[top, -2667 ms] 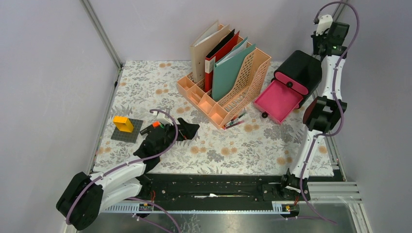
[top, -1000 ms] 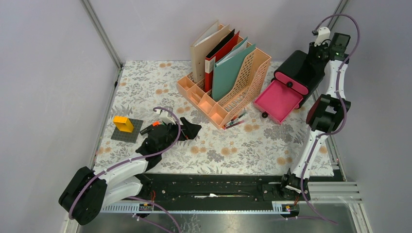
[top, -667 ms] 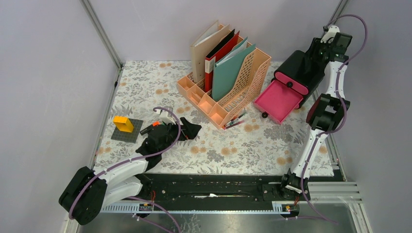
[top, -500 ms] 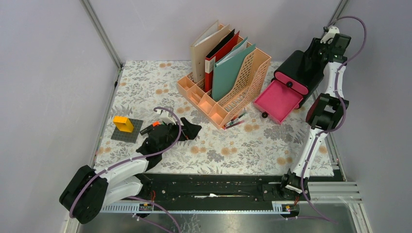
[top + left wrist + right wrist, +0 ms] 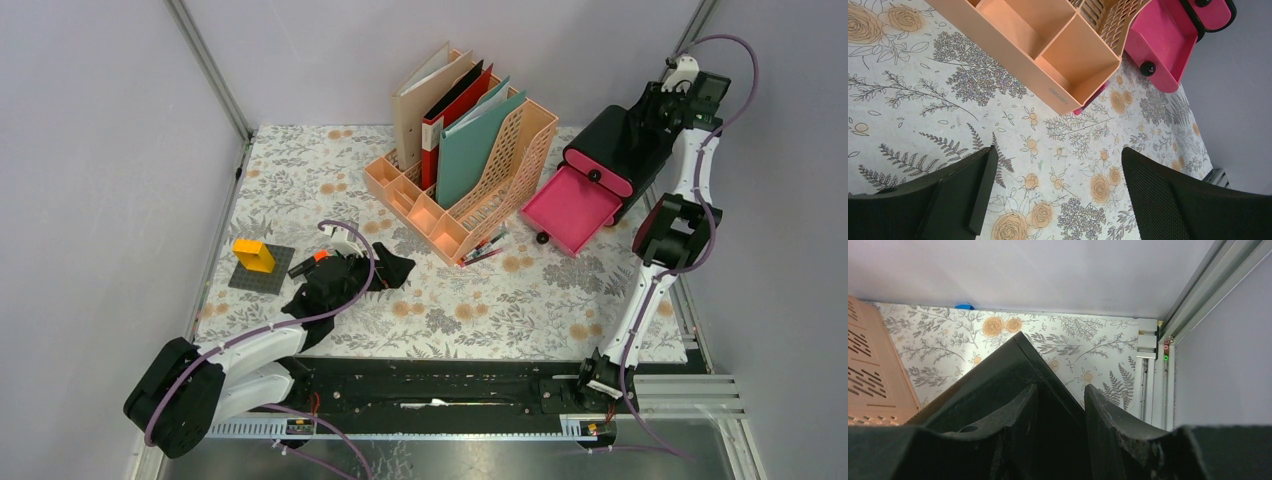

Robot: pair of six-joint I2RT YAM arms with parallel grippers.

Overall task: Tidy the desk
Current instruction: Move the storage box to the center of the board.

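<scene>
The desk point(image 5: 500, 300) is covered by a leaf-and-flower cloth. A black drawer box point(image 5: 610, 140) stands at the back right with its pink drawer point(image 5: 575, 205) pulled open. My right gripper point(image 5: 652, 103) sits at the box's rear top edge. In the right wrist view its fingers straddle that edge of the box point(image 5: 998, 375) with a narrow gap, closed on it point(image 5: 1060, 390). My left gripper point(image 5: 388, 266) hangs open and empty low over the cloth at front left. The left wrist view shows only bare cloth between its fingers point(image 5: 1058, 152).
A peach file rack point(image 5: 500, 170) with folders stands at back centre, and pens point(image 5: 485, 250) lie at its front corner. A yellow block point(image 5: 253, 255) sits on a grey plate point(image 5: 268, 278) at the left. A small black knob point(image 5: 543, 237) is fixed to the drawer's front. Grey walls enclose the desk.
My right arm has come down from above the back corner onto the rear of the black box, which has shifted slightly left. The left arm has barely moved.
</scene>
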